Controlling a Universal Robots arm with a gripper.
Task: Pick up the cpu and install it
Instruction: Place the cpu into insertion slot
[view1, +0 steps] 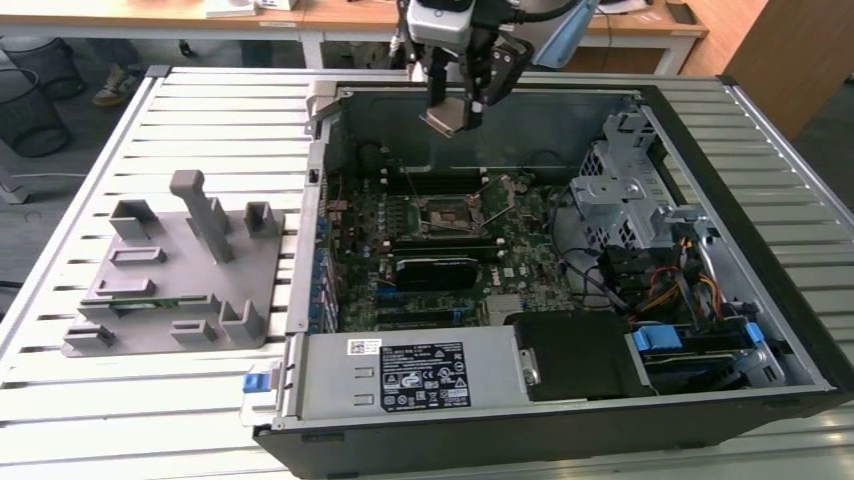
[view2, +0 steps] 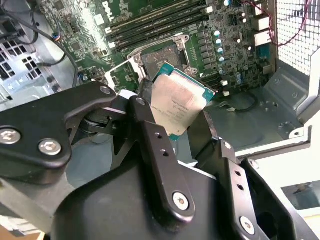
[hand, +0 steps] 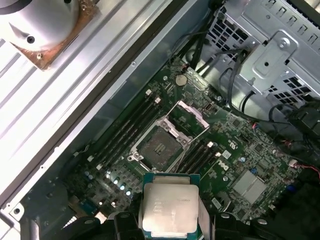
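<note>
- One cpu, silvery on top with a thin darker rim, is pinched by the gripper. The black fingers are clamped against two opposite edges of it.
- In the exterior view the chip hangs tilted in the air over the far part of the open computer case, clear of the green motherboard below.
- In the first wrist view the cpu socket lies open, with its metal load plate swung up. The held chip is apart from the socket and does not touch it.
- Memory slots run along both sides of the socket, and a coin cell sits near the raised plate.
- Grey fixture blocks stand on the slatted table, to the exterior view's left of the case.
- Inside the case, the power supply sits at the near edge and a metal drive cage stands toward the exterior view's right.
</note>
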